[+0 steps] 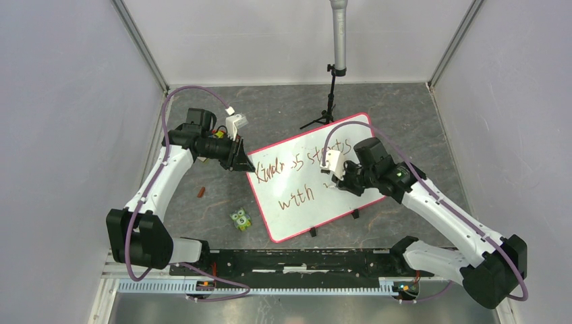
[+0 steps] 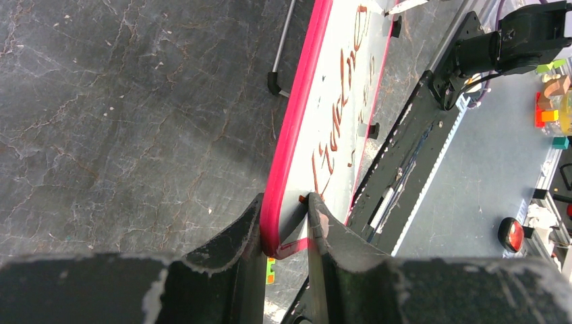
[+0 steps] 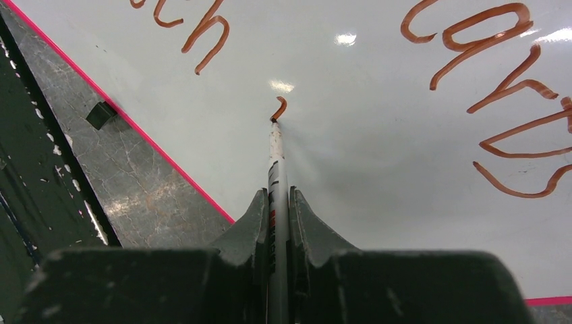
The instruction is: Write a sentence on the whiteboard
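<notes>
whiteboard [image 1: 297,219] sits centre of the top view, tilted, on the dark table [image 1: 405,121], propped on small black feet. left gripper [image 1: 239,157], centre-left of the top view, pinches the board's left corner. in the left wrist view the pink edge runs between its fingers [image 2: 229,243], jaws narrow and clamped on it. right gripper [image 1: 339,177] is over the board's right half, jaws tight on a thin marker [image 3: 275,155]. marker tip touches the board surface.

sentence [image 1: 300,169] is brownish-red: top line roughly "kindness starts", lower line "with", plus a short hook at the marker tip, right of "with".

small green owl figure [image 1: 240,219] and a small reddish-brown piece [image 1: 202,192] lie on the table, lower left of the board. black tripod stand [image 1: 329,108] is just above the board's top edge.
</notes>
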Motion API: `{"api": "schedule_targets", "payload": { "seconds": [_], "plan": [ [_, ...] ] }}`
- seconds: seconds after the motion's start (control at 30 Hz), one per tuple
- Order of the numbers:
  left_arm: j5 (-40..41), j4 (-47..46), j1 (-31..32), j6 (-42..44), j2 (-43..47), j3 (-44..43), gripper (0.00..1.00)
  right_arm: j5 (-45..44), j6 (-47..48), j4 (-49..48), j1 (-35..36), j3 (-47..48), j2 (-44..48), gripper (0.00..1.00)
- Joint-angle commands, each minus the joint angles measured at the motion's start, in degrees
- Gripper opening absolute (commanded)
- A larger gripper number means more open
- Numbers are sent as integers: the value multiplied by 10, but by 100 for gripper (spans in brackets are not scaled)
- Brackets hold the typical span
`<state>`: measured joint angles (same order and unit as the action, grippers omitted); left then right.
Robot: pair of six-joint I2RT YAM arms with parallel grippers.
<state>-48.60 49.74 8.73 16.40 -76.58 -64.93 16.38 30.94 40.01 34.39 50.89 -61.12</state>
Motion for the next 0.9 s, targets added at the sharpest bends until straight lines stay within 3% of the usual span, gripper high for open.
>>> {"api": "schedule_targets", "payload": {
  "seconds": [0.0, 0.4, 0.87],
  "plan": [
    [25, -16, 7, 5, -10, 3, 2, -42, 5, -14, -7, 43, -15, 0],
    [25, -15, 7, 8, -10, 5, 2, -51, 9, -9, -10, 66, -26, 0],
    [24, -16, 7, 7, -12, 6, 2, -25, 14, 21, -10, -14, 0, 0]
  ]
}}
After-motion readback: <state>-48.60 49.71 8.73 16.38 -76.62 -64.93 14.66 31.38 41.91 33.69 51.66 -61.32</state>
